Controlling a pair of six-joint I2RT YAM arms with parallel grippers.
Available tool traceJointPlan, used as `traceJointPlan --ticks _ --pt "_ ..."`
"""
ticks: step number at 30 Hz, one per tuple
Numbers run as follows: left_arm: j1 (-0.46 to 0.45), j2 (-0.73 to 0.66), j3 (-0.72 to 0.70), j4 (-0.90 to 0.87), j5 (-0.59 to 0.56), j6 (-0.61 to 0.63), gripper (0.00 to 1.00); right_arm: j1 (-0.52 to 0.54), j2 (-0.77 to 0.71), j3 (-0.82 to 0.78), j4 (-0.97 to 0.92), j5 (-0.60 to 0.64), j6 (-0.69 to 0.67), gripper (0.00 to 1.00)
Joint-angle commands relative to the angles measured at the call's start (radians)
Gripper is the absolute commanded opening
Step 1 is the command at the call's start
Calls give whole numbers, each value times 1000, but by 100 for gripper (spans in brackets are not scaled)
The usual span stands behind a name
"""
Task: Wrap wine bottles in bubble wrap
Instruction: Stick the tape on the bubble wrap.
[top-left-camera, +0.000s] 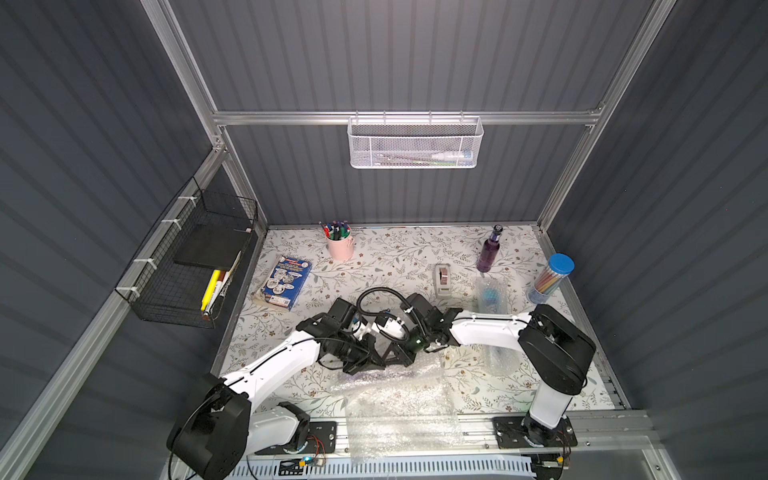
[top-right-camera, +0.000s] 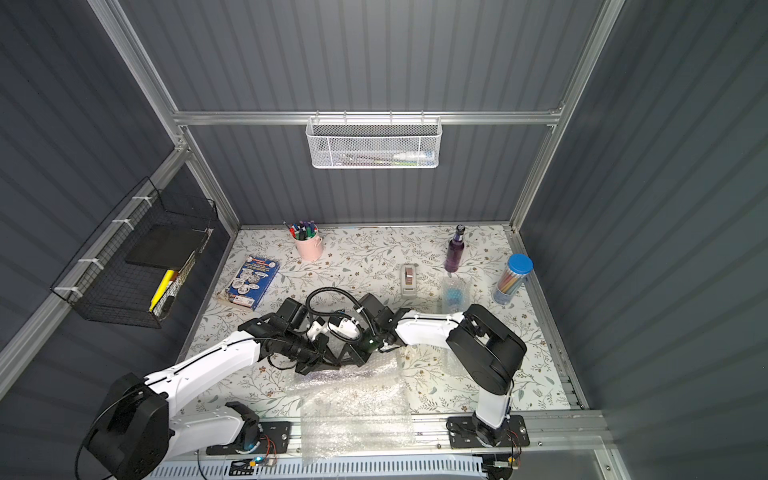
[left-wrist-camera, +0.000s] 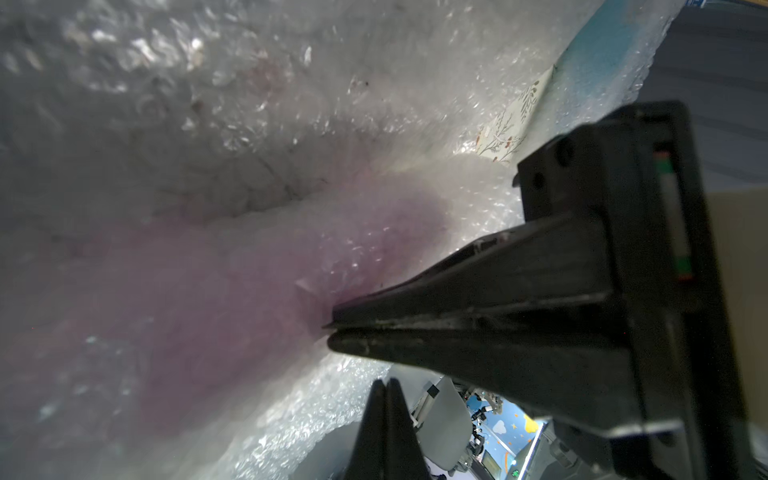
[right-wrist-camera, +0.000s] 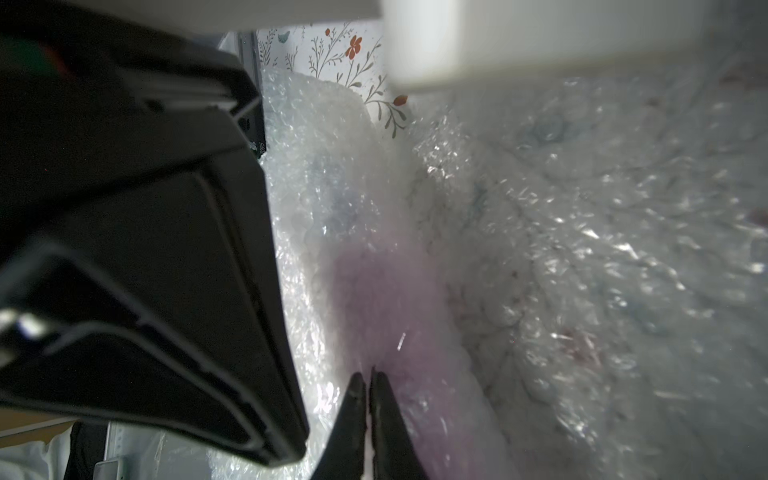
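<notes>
Left wrist view: left end effector and right end effector, fingers together, are pressing bubble wrap over a purple bottle; keeping the sheet taut while rolling seems advisable.

I see floral table cover across whole work surface. Pink cup at back, upright, packed with markers. Blue printed box lies flat near left edge, well apart from cup. Grey tape dispenser mid-table, touching nothing. Clear tube of coloured pencils, blue lid up, near right edge. White mesh basket hangs on back rail, pens inside. Black wire basket on my left wall holds black pad and yellow marker.
</notes>
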Motion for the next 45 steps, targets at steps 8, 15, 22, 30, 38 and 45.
traceJointPlan --ticks 8,15,22,30,38,45 --pt "-12 -10 -106 90 -4 -44 0 1 34 -8 -54 -2 10 9" --pt "-24 24 -130 78 -35 -23 0 -6 33 -11 -50 1 25 10" --pt "-59 -7 -125 -11 -97 -28 0 -11 41 -9 -45 1 36 10" --pt "-93 -10 -156 2 -137 -52 0 -12 45 -10 -41 -2 41 10" --pt "-92 24 -120 -12 -162 -17 0 -16 0 -20 -19 -52 28 15" --pt "-92 11 -107 -59 -158 3 0 -38 -57 37 -74 -58 17 30"
